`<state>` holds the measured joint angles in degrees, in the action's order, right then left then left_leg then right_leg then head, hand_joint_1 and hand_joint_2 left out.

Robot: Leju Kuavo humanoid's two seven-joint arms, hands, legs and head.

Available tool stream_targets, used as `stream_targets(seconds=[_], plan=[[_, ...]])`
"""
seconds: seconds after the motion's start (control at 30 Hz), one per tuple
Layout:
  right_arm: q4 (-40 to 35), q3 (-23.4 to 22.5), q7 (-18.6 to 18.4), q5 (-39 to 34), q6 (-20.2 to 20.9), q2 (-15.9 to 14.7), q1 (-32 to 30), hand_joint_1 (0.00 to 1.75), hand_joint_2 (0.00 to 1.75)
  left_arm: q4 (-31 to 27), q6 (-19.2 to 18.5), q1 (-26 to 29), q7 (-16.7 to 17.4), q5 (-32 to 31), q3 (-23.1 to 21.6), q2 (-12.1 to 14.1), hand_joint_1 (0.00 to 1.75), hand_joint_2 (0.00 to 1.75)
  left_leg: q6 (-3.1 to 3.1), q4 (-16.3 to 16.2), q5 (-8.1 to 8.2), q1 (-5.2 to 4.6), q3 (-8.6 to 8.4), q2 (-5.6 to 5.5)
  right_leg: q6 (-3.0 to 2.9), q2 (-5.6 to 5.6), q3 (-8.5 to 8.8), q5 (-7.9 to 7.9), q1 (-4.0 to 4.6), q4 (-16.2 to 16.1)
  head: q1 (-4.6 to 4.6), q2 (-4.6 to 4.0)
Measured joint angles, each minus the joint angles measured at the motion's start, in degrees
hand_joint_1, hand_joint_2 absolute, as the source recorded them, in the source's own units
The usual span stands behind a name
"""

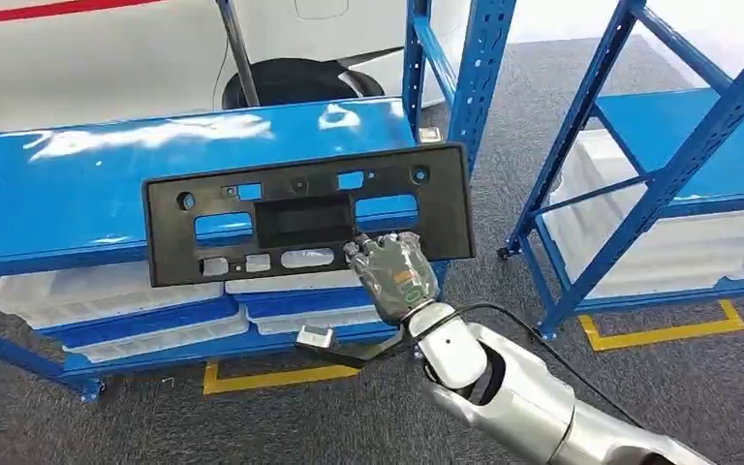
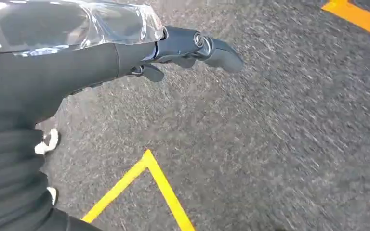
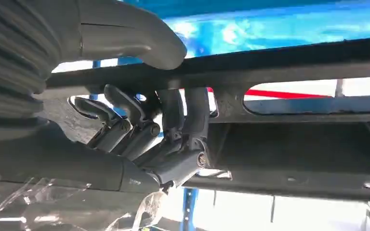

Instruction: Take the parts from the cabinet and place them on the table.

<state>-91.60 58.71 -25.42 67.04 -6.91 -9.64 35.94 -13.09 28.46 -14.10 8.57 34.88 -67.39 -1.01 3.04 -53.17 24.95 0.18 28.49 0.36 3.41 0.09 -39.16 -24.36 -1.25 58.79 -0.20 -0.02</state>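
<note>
The black plate [image 1: 305, 215] sits mid-frame in the head view, held above the blue shelf [image 1: 77, 184]. The right robot hand [image 1: 394, 274] is clamped on its lower right edge, fingers [image 3: 139, 125] hooked through a slot. Gripped so far off-centre, the long plate could tip or catch the blue post [image 1: 475, 77]. The left robot hand [image 2: 192, 45] hangs over the carpet [image 2: 270, 144], fingers apart, holding nothing.

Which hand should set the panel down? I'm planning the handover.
Right. The right hand already grips the black panel above the blue shelf; the left hand hangs over the floor.
</note>
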Motion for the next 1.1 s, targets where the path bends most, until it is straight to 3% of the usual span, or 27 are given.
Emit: stream_targets(seconds=[0.03, 0.07, 0.1, 0.13, 0.17, 0.23, 0.27, 0.3, 0.33, 0.4, 0.43, 0.47, 0.5, 0.57, 0.6, 0.63, 0.7, 0.73, 0.77, 0.8, 0.83, 0.93, 0.97, 1.0, 1.03, 1.07, 1.1], plan=[[-0.5, -0.3, -0.3, 0.1, 0.6, -0.7, -0.5, 1.75, 1.75, 0.0, -0.2, 0.0, -0.1, -0.2, -0.1, 0.0, 0.00, 1.75, 0.23, 0.0, -0.63, -0.18, 0.78, 0.13, 0.06, -0.01, -1.26, -4.38, 0.02, 5.0, 0.00, 0.02], [-0.8, -0.6, -0.5, 0.2, 1.0, -1.0, -0.9, 1.75, 1.75, 0.0, -0.2, 0.0, -0.2, -0.2, -0.3, -0.2, 0.00, 1.75, 0.40, 0.0, -1.12, -0.31, 1.35, 0.21, 0.13, 0.00, -2.17, -6.85, 0.05, 9.0, 0.00, 0.02], [-1.2, -0.8, -0.9, 0.3, 1.2, -1.6, -1.4, 1.75, 1.75, 0.0, -0.2, 0.0, -0.2, -0.3, -0.5, -0.5, 0.00, 1.75, 0.51, -0.1, -1.73, -0.46, 2.11, 0.24, 0.24, 0.00, -2.93, -8.19, 0.07, 13.4, 0.02, 0.02], [-1.7, -1.0, -1.3, 0.5, 1.4, -2.3, -1.8, 1.75, 1.75, 0.0, -0.2, 0.0, -0.4, -0.4, -0.8, -0.8, 0.00, 1.75, 0.51, -0.2, -2.31, -0.56, 2.89, 0.26, 0.26, -0.01, -2.87, -7.39, 0.06, 15.7, 0.02, 0.02], [-2.2, -1.2, -1.6, 0.7, 1.5, -3.0, -2.3, 1.75, 1.75, 0.0, -0.2, 0.1, -0.4, -0.5, -1.0, -1.2, 0.00, 1.75, 0.49, -0.3, -2.84, -0.59, 3.64, 0.25, 0.24, -0.01, -1.79, -5.50, 0.08, 15.6, 0.00, 0.02], [-3.5, -1.8, -2.1, 0.9, 1.9, -4.0, -3.1, 1.75, 1.75, 0.0, -0.3, 0.1, -0.4, -0.9, -1.3, -1.5, 0.00, 1.75, 0.24, -0.7, -3.66, -0.59, 5.11, 0.24, 0.02, -0.03, 3.58, -1.79, 0.08, 9.0, 0.04, 0.02], [-4.1, -2.2, -2.3, 1.0, 2.1, -4.4, -3.2, 1.75, 1.75, 0.0, -0.3, 0.0, -0.4, -1.0, -1.4, -1.6, 0.00, 1.75, 0.02, -1.2, -3.87, -0.58, 5.51, 0.24, -0.18, -0.08, 7.32, -1.80, 0.08, 4.0, 0.04, 0.02], [-5.0, -2.5, -2.7, 1.4, 2.2, -4.8, -3.5, 1.75, 1.75, 0.0, -0.3, 0.0, -0.5, -1.2, -1.4, -1.7, 0.00, 1.75, -0.22, -1.9, -3.97, -0.99, 6.13, 0.24, -0.36, -0.14, 11.03, -3.51, 0.37, -1.5, 0.04, 0.02], [-5.9, -2.9, -3.0, 1.5, 2.3, -5.3, -3.9, 1.75, 1.75, 0.0, -0.3, -0.1, -0.7, -1.4, -1.5, -1.7, 0.00, 1.75, -0.52, -2.2, -4.36, -0.93, 6.45, 0.31, -0.68, -0.07, 11.91, -4.50, 0.48, -3.5, -0.09, 0.02], [-7.1, -3.6, -3.3, 1.7, 2.5, -6.1, -4.9, 1.75, 1.75, 0.0, -0.4, -0.3, -0.8, -1.9, -1.8, -1.8, 0.00, 1.75, -1.04, -2.0, -5.53, -0.74, 6.96, 0.34, -1.27, -0.07, 11.12, -4.00, 0.72, -3.3, -0.04, 0.02], [-7.6, -3.8, -3.4, 1.8, 2.6, -6.5, -5.6, 1.75, 1.75, 0.0, -0.5, -0.3, -0.8, -2.0, -2.0, -1.8, 0.00, 1.75, -1.48, -2.0, -5.90, -0.84, 7.24, 0.27, -1.88, -0.19, 10.55, -3.39, 0.53, -3.6, -0.02, 0.02], [-8.0, -3.9, -3.4, 1.8, 2.7, -6.9, -5.8, 1.75, 1.75, 0.0, -0.5, -0.3, -0.8, -2.1, -2.1, -1.8, 0.00, 1.75, -1.82, -2.7, -4.36, -0.42, 7.80, 0.14, -2.22, -0.33, 10.19, -2.72, 0.28, -3.7, 0.00, 0.00], [-8.4, -4.1, -3.3, 1.9, 2.8, -7.1, -6.2, 1.75, 1.75, 0.0, -0.5, -0.3, -0.7, -2.1, -2.4, -1.8, 0.00, 1.75, -2.41, -5.0, -1.20, -0.35, 8.65, 0.14, -2.67, -0.28, 9.45, -2.10, 0.19, -3.7, -0.13, 0.02], [-9.0, -4.3, -3.0, 1.9, 2.9, -7.3, -6.8, 1.75, 1.75, 0.0, -0.5, -0.5, -0.7, -2.4, -2.6, -1.8, 0.00, 1.75, -3.27, -14.0, 5.77, 0.14, 10.99, 0.15, -2.86, -0.25, 7.84, -0.86, 0.18, -3.6, -0.15, 0.00], [-9.1, -4.6, -2.7, 2.0, 2.9, -7.4, -7.0, 1.75, 1.75, 0.0, -0.5, -0.6, -0.7, -2.4, -2.6, -1.8, 0.00, 1.75, -3.48, -18.3, 7.50, 0.26, 11.77, 0.15, -2.84, -0.24, 6.99, -0.22, 0.18, -3.6, -0.15, 0.02], [-9.1, -4.8, -2.4, 2.0, 2.9, -7.5, -7.1, 1.75, 1.75, 0.0, -0.6, -0.7, -0.7, -2.5, -2.7, -1.8, 0.00, 1.75, -3.58, -20.7, 7.28, 0.33, 11.83, 0.14, -2.81, -0.24, 6.18, 0.37, 0.18, -3.6, -0.17, 0.02], [-9.2, -4.9, -1.4, 1.9, 2.7, -7.6, -7.2, 1.75, 1.75, 0.0, -0.6, -0.7, -0.7, -2.5, -2.7, -1.8, 0.00, 1.75, -3.49, -18.9, 3.43, 0.37, 9.13, 0.14, -2.60, -0.23, 4.59, 1.62, 0.18, -3.6, -0.15, 0.02], [-9.2, -4.9, -0.7, 1.7, 2.5, -7.6, -7.1, 1.75, 1.75, 0.0, -0.6, -0.8, -0.7, -2.2, -2.7, -1.8, 0.00, 1.75, -3.21, -14.5, 1.21, 0.34, 5.94, 0.12, -2.42, -0.17, 3.81, 2.29, 0.19, -3.6, -0.17, 0.02], [-9.2, -4.9, 0.0, 1.3, 2.4, -7.5, -7.0, 1.75, 1.75, 0.0, -0.6, -0.9, -0.7, -1.9, -2.7, -1.7, 0.00, 1.75, -2.76, -9.0, 0.68, 0.19, 2.11, 0.07, -2.24, -0.14, 3.29, 2.88, 0.18, -3.6, -0.17, 0.02], [-9.2, -4.9, 0.6, 1.2, 2.3, -7.3, -6.9, 1.75, 1.75, 0.0, -0.5, -1.1, -0.8, -1.7, -2.7, -1.7, 0.00, 1.75, -2.25, -3.3, 2.42, -0.06, -1.86, 0.01, -1.94, -0.14, 2.91, 3.32, 0.26, -3.5, -0.15, 0.02], [-9.2, -4.9, 1.1, 1.1, 2.1, -7.1, -6.6, 1.75, 1.75, 0.0, -0.4, -1.3, -1.0, -1.4, -2.7, -1.6, 0.00, 1.75, -1.91, 0.6, 3.40, -0.40, -3.71, -0.02, -1.66, -0.23, 2.71, 3.77, 0.35, -3.5, -0.11, 0.02], [-7.9, -4.6, 3.6, -0.4, 1.1, -5.4, -4.9, 1.75, 1.75, 0.0, 0.3, -0.7, -2.1, 0.7, -2.4, -1.6, 0.00, 1.75, -1.11, 0.7, 2.47, -0.79, -2.54, 0.00, -0.60, -0.27, 2.44, 5.76, -0.02, -4.3, -0.13, 0.02], [-6.9, -4.2, 4.7, -1.2, 0.5, -4.6, -4.1, 1.75, 1.75, 0.0, 0.7, -0.2, -3.0, 1.8, -2.1, -1.6, 0.00, 1.75, -0.57, 1.4, 1.37, -0.11, -2.16, 0.22, -0.29, -0.21, 1.97, 5.33, 0.05, -4.2, -0.17, 0.00], [-6.0, -3.7, 5.2, -1.5, 0.2, -3.8, -3.3, 1.75, 1.75, 0.0, 1.0, 0.2, -3.6, 2.3, -1.7, -1.5, 0.00, 1.75, -0.18, 1.4, 0.65, -0.36, -1.55, 0.21, -0.30, -0.16, 1.28, 2.22, 0.09, -2.6, -0.15, 0.02], [-5.2, -3.3, 5.5, -1.9, 0.0, -3.1, -2.6, 1.75, 1.75, 0.0, 1.0, 0.7, -3.9, 2.7, -1.2, -1.4, 0.00, 1.75, 0.43, 1.2, -0.15, -0.37, -0.59, 0.29, -0.35, -0.16, 0.08, -2.30, 0.00, 1.4, -0.06, 0.02], [-4.5, -3.0, 5.5, -2.4, -0.2, -2.4, -2.4, 1.75, 1.75, 0.0, 1.0, 1.2, -3.9, 2.7, -1.0, -1.4, 0.00, 1.75, 0.39, 1.2, -0.76, -0.47, 0.22, 0.27, -0.34, -0.17, -0.83, -5.66, 0.02, 5.9, 0.00, 0.02], [-3.8, -2.6, 5.5, -2.8, -0.2, -1.7, -2.3, 1.75, 1.75, 0.0, 0.9, 1.7, -3.8, 2.7, -0.8, -1.4, 0.00, 1.75, 0.43, 1.1, -1.37, -0.55, 0.98, 0.23, -0.28, -0.15, -1.61, -7.85, 0.04, 10.3, -0.02, 0.02]])
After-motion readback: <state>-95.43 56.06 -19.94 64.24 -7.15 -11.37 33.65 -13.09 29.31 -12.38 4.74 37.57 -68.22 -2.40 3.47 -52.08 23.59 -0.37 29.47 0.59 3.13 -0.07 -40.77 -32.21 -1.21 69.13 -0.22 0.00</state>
